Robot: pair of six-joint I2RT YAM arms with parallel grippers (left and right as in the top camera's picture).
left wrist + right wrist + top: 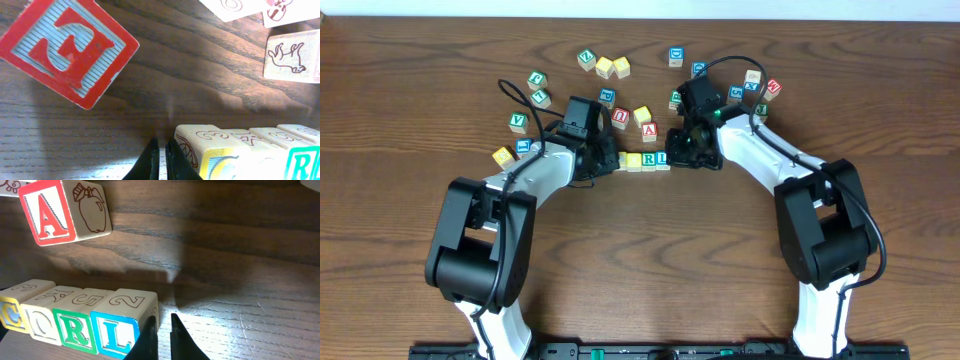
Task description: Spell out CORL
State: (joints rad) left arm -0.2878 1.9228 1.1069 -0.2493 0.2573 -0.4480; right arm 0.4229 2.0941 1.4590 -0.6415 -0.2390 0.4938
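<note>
Four wooden letter blocks stand touching in a row in the middle of the table. In the right wrist view they read C, O, R, L. My right gripper is shut and empty, its tips against the right side of the L block. My left gripper is shut and empty, just left of the yellow C block at the row's left end. In the overhead view the two grippers flank the row.
A red A block lies behind the row. A red block lies tilted to the far left of the left gripper. Several loose letter blocks are scattered across the far half of the table.
</note>
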